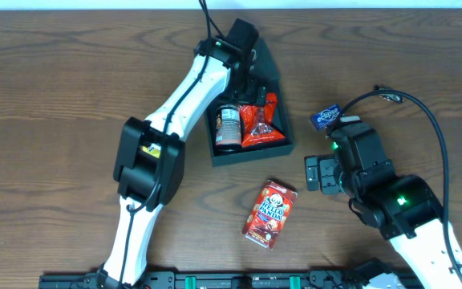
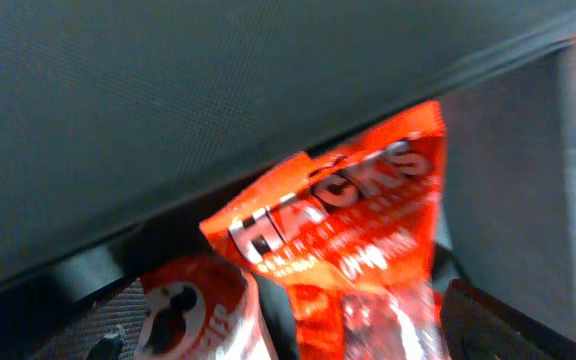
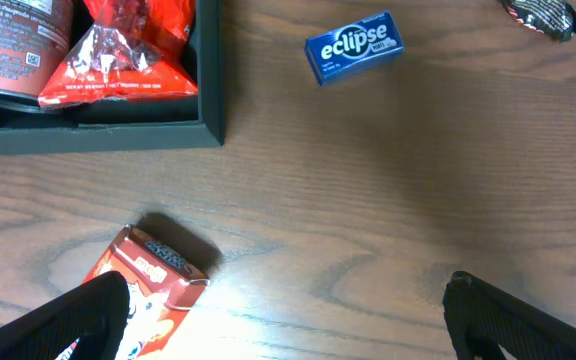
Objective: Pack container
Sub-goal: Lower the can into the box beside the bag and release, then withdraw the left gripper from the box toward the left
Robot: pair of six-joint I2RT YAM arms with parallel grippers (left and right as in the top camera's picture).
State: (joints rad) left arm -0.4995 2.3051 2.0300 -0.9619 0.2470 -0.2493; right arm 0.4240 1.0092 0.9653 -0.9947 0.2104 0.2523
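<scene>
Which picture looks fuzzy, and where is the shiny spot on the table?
Left wrist view: fuzzy, the red snack bag looks smeared. Right wrist view: sharp, with a bright shine on the table beside the cookie box. Overhead view: clear, evenly lit.

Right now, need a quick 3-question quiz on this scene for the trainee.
1. True or false: the red snack bag lies inside the container.
2. Which item lies on the table, outside the container? A: the can. B: the biscuit box. C: the red snack bag.
3. Fill in: the jaws of the right gripper stand ___, with nothing between them.

Key: 1 true; 2 B; 3 open.
</scene>
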